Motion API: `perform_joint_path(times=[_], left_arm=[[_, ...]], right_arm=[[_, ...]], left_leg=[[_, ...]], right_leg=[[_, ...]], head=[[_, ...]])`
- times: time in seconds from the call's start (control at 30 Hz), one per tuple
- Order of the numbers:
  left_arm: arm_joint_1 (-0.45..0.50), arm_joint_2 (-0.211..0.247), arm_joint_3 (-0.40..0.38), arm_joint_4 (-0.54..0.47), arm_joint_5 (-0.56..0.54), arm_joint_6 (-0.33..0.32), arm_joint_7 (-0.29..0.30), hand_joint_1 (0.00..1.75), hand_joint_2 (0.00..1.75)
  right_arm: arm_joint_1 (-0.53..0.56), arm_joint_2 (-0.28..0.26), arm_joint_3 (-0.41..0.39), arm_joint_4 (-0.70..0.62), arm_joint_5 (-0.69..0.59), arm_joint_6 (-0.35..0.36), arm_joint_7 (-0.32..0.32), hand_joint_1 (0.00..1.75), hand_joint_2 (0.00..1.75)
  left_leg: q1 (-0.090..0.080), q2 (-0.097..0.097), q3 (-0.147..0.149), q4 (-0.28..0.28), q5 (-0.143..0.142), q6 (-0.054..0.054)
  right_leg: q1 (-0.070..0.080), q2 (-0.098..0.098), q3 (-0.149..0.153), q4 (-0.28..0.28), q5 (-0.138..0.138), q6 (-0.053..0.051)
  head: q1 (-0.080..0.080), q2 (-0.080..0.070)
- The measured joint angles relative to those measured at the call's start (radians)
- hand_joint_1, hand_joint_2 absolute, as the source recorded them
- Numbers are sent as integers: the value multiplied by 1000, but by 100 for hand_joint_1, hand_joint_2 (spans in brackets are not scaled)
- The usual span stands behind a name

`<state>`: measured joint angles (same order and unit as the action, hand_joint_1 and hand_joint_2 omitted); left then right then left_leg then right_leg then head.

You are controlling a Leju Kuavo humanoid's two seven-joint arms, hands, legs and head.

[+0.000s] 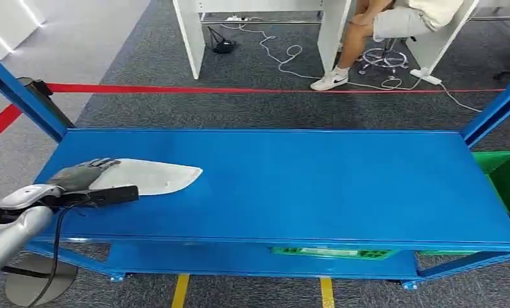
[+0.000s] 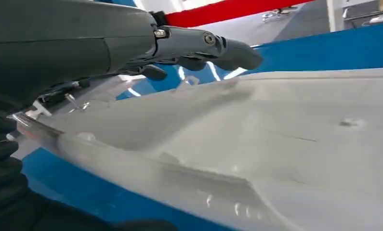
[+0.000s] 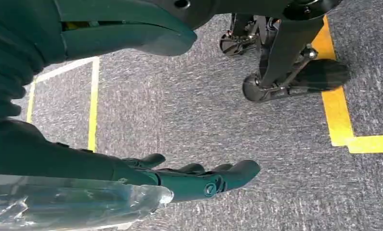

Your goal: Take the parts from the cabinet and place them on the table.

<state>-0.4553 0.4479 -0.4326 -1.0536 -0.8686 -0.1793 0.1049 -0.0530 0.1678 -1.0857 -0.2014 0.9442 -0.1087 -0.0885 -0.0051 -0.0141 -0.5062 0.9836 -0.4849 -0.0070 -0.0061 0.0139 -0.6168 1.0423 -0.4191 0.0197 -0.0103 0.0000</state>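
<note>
Plastic, thin and moulded, is what the pale part [image 1: 151, 176] appears to be; it lies flat on the blue table [image 1: 316, 186], near the table's left end as seen in the head view, with its pointed tip turned toward the table's middle. A light weight is judged from the thin wall seen in the left wrist view [image 2: 257, 144]; some flex is to be expected across the broad face, while the raised rib along the near edge should be stiffer. A smooth, slightly glossy skin is shown, so slipping under a loose grasp is thought likely; cracking at the thin tip is a risk if it is pressed hard.

The left hand [image 1: 84, 176] is laid over the wide end of the part, its fingers [image 2: 213, 50] stretched out above the part's upper face; whether the part is clamped between thumb and fingers cannot be told. Hold is best taken at that wide, ribbed end, not at the tip.

The right hand [image 3: 189, 180] is hung over grey carpet [image 3: 204, 110], fingers apart and lightly curled; a clear glassy piece [image 3: 73, 204] is seen just beside it, and whether that is gripped cannot be told.
</note>
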Motion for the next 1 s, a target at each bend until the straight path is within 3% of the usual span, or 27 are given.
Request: perform_joint_path(times=[0.4,0.5,0.63,0.83,0.9,1.0], left_arm=[[26,-1,-13,42,22,119,-31,175,175],[48,-8,-3,39,31,191,-69,175,175],[120,-29,26,-16,27,295,-130,175,175],[187,-48,66,-84,52,314,-171,175,175],[210,-54,79,-102,55,360,-205,175,175],[262,-77,121,-145,65,491,-284,175,175]], right_arm=[[0,0,0,0,8,3,-10,0,175],[0,0,0,0,11,5,-14,0,175],[0,0,0,0,19,9,-20,0,175],[0,0,0,0,29,13,-27,0,175],[0,0,0,0,34,14,-31,0,175],[-1,0,0,0,43,18,-32,0,175]], left_leg=[[0,0,0,0,1,-2],[0,0,0,0,1,-2],[-1,0,1,0,1,-2],[-1,0,0,0,1,-2],[-1,1,-1,0,1,-2],[-1,1,-1,0,1,-2]], right_leg=[[0,-1,0,0,1,-1],[0,0,0,0,1,-1],[0,0,-1,0,1,-1],[0,1,-3,0,1,-1],[0,1,-3,0,1,-1],[0,1,-4,0,1,-1]], head=[[0,0],[0,0],[0,0],[0,0],[0,0],[0,0]])
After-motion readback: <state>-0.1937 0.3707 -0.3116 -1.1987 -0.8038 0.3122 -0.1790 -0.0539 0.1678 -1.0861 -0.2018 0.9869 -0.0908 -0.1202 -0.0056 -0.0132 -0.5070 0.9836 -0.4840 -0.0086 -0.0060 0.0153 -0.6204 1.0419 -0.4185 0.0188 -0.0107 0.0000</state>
